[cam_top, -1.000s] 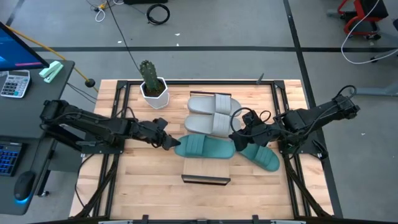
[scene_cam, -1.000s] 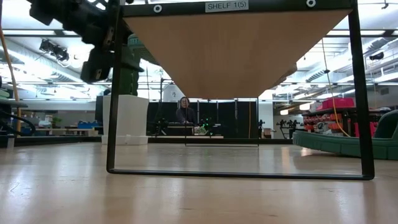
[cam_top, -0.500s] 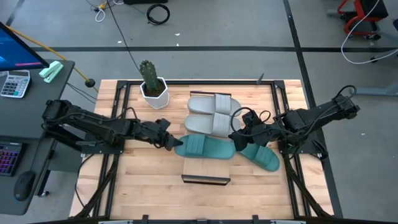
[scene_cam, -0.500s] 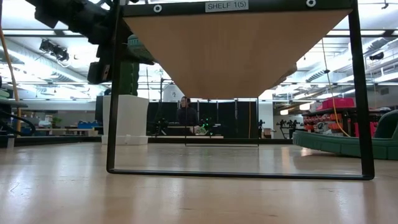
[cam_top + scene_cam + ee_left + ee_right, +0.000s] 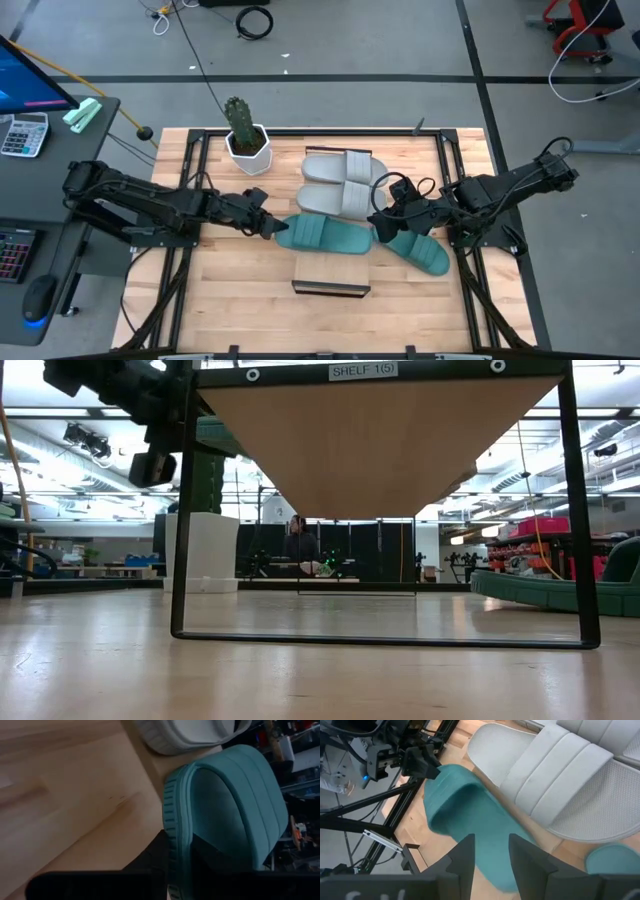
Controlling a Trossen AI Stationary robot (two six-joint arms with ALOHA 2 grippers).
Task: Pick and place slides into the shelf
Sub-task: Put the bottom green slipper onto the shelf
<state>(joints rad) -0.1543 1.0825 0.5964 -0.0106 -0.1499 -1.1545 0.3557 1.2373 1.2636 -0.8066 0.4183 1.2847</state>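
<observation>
The shelf [image 5: 332, 272] is a light wood board in a dark frame, running from near the table's far edge toward its near edge; the low view shows its underside [image 5: 380, 440]. Two light grey slides [image 5: 345, 168] [image 5: 335, 200] lie across its far part. A teal slide [image 5: 325, 236] lies across it nearer. My left gripper [image 5: 270, 226] is shut on that slide's left end. My right gripper [image 5: 378, 222] is open over its right end; I cannot tell whether it touches. The second teal slide [image 5: 420, 252] lies on the tabletop at the right. My left gripper pinches the teal slide's left end [image 5: 175, 837] between its two fingers, one on the footbed side and one on the sole side. The fingers slant down from the table's left, along the slide. The slide's rest reaches over the shelf board.
A cactus in a white pot [image 5: 243, 135] stands at the table's far left, also in the low view [image 5: 200, 550]. Dark frame rails [image 5: 185, 250] [image 5: 470, 270] run along both table sides. A desk with a calculator [image 5: 25, 135] stands beyond the left edge.
My left gripper has moved a little toward the table's left edge, drawing the teal slide with it across the shelf; the slide's right end has pulled away from my right gripper.
</observation>
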